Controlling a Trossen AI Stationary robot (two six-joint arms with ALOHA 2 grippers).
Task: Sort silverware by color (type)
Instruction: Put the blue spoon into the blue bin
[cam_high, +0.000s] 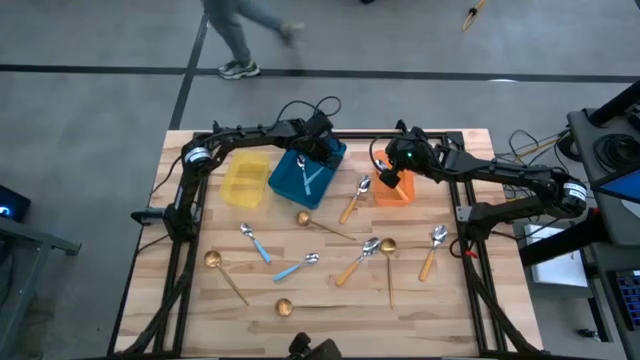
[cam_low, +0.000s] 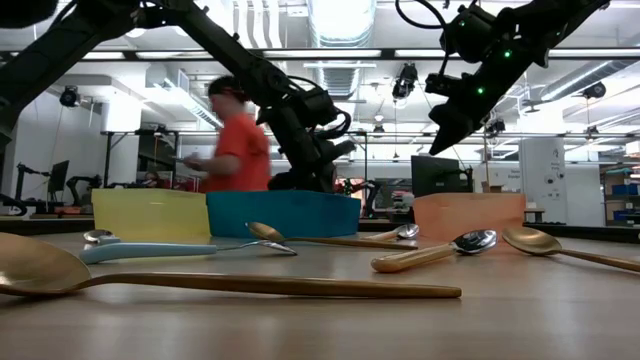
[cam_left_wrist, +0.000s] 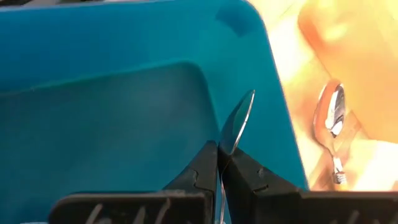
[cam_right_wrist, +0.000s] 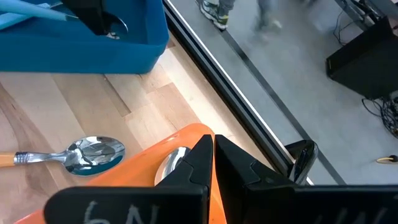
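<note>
Fingers first: left gripper (cam_left_wrist: 219, 163) hangs over the blue bin (cam_high: 306, 172), pinched shut on the thin shaft of a spoon (cam_left_wrist: 237, 122), silver bowl pointing away from the wrist. Right gripper (cam_right_wrist: 212, 152) hovers over the orange bin (cam_high: 393, 188), fingers closed together; a silver bowl (cam_right_wrist: 171, 163) shows just beside them, but whether it is held cannot be told.

Largest down:
- Wooden tabletop (cam_high: 440, 300), three bins along the far edge: yellow bin (cam_high: 245, 180), blue, orange.
- Blue bin already holds one blue-handled spoon (cam_high: 308, 178).
- Loose spoons on the tabletop: two blue-handled (cam_high: 254, 243) (cam_high: 297, 265); orange-handled (cam_high: 354, 199) (cam_high: 359, 259) (cam_high: 433, 250); gold ones (cam_high: 224, 274) (cam_high: 322, 226) (cam_high: 389, 264) (cam_high: 284, 307).
- Person walking past beyond the table.

Handling, judged: light, stiff, slick metal; bowls round and likely to slip or pivot. Best taken across the handle near mid-length, where it is narrow and flat-sided. Gold handles are thinnest and lie flush, so a pinch there needs fingertips brushing the wood.
</note>
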